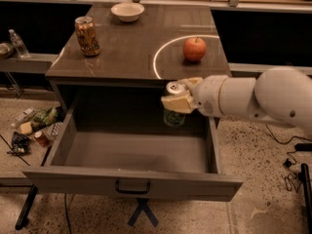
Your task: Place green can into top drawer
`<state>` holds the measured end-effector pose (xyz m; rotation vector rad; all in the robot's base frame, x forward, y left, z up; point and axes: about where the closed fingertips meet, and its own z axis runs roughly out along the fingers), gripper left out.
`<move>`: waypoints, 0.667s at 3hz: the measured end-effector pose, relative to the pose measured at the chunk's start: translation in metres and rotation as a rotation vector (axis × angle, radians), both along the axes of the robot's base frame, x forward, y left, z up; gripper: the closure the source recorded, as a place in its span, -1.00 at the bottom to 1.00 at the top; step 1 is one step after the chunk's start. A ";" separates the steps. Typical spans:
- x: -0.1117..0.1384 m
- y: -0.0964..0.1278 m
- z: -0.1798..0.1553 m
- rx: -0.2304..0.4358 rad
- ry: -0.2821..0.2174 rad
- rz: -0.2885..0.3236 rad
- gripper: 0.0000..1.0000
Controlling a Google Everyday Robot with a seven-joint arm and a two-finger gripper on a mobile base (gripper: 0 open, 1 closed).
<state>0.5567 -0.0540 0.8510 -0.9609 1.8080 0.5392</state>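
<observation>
The green can [174,115], dark green with a silver top, is held upright inside the open top drawer's space, above its floor near the back right. My gripper [178,98] is shut on the green can, with pale fingers [176,103] across its upper part and the white arm reaching in from the right. The top drawer [131,182] is pulled out wide, grey, with a dark bar handle at the centre of its front panel. Its inside holds nothing else.
On the cabinet top stand a tan-orange can [87,35] at left, a white bowl [127,11] at the back and a red apple [194,49] at right. Bottles and litter [34,128] lie on the floor at left. Cables [292,160] lie at right.
</observation>
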 end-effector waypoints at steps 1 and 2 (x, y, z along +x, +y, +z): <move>0.004 0.007 -0.049 -0.029 -0.025 0.024 0.95; 0.008 0.026 -0.104 0.034 -0.004 0.103 0.35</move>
